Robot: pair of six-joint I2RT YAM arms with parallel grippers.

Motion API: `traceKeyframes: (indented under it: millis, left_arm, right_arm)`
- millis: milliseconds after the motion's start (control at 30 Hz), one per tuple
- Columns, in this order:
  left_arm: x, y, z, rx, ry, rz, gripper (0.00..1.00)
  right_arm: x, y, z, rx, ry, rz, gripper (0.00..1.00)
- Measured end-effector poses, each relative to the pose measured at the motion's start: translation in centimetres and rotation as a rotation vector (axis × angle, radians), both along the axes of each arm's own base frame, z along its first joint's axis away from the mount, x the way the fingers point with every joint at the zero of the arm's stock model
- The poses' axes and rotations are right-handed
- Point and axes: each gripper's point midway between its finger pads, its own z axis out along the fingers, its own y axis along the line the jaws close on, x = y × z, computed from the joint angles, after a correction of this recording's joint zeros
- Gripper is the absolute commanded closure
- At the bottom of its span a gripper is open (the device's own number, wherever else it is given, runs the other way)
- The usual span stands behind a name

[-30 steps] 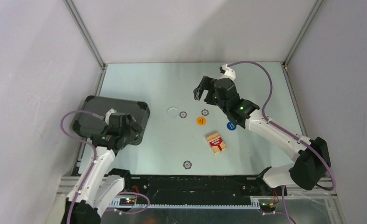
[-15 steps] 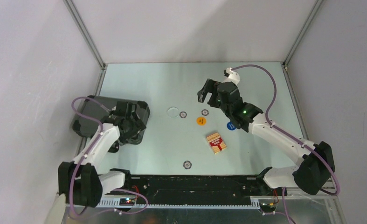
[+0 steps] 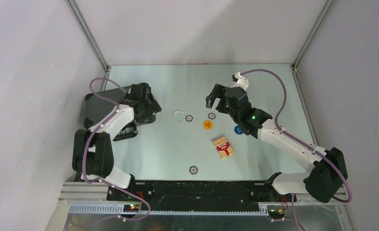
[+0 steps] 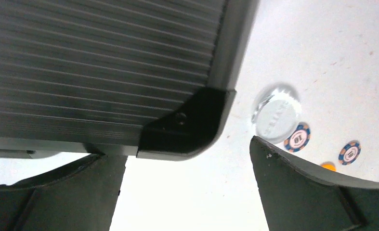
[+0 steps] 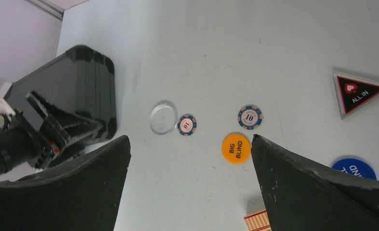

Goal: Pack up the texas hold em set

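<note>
Both the left gripper [image 3: 146,107] and the right gripper [image 3: 215,96] gape wide and empty; we judge the black briefcase [image 3: 95,107], at the left of the table [image 3: 173,156], stiff, heavy, best taken at its corner rim, and the chips [image 5: 187,124], buttons [image 5: 236,148] and card deck [image 3: 223,147] mid-table thin and slippery.

A: What's the surround?
B: Pale table [image 3: 254,82], a few small specks on it. Plain walls [image 3: 192,29] behind the table and on both sides. Metal struts [image 3: 87,33] rise from the table's far corners.
A: Near edge?
B: Black rail [image 3: 197,190] along the table's near edge. Slotted metal strip [image 3: 197,210] just in front of it.
</note>
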Motion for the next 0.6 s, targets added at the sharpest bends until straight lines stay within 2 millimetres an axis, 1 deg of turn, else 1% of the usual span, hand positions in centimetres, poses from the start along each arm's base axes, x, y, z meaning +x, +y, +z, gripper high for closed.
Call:
traceKeyframes:
  millis: [67, 233, 333, 400, 467, 533, 600]
  left_arm:
    - [1.5, -0.6, 0.2, 0.008, -0.019, -0.028, 0.0]
    - [6.1, -2.1, 1.7, 0.026, -0.094, -0.104, 0.0]
    - [8.0, -2.5, 2.4, 0.038, -0.144, -0.137, 0.0]
    - [8.4, -2.7, 3.0, 0.036, -0.176, -0.156, 0.0]
    - [8.3, -2.8, 3.9, 0.034, -0.204, -0.168, 0.0]
    - [7.9, -2.6, 5.9, 0.033, -0.261, -0.169, 0.0]
    - [6.8, -2.1, 8.5, 0.043, -0.329, -0.161, 0.0]
  right_arm:
    - [-0.1, -0.1, -0.2, -0.003, 0.003, 0.0, 0.01]
    - [-0.5, -0.5, -0.4, -0.005, 0.006, 0.0, 0.01]
    - [-0.7, -0.7, -0.4, -0.005, 0.005, -0.001, 0.01]
    - [-0.9, -0.8, -0.3, -0.004, 0.003, -0.002, 0.01]
    - [-1.1, -1.1, -0.5, -0.004, 0.005, -0.004, 0.01]
    - [-1.2, -1.2, -0.9, -0.003, 0.011, -0.007, 0.01]
    - [-1.3, -1.3, -1.3, -0.003, 0.02, -0.01, 0.01]
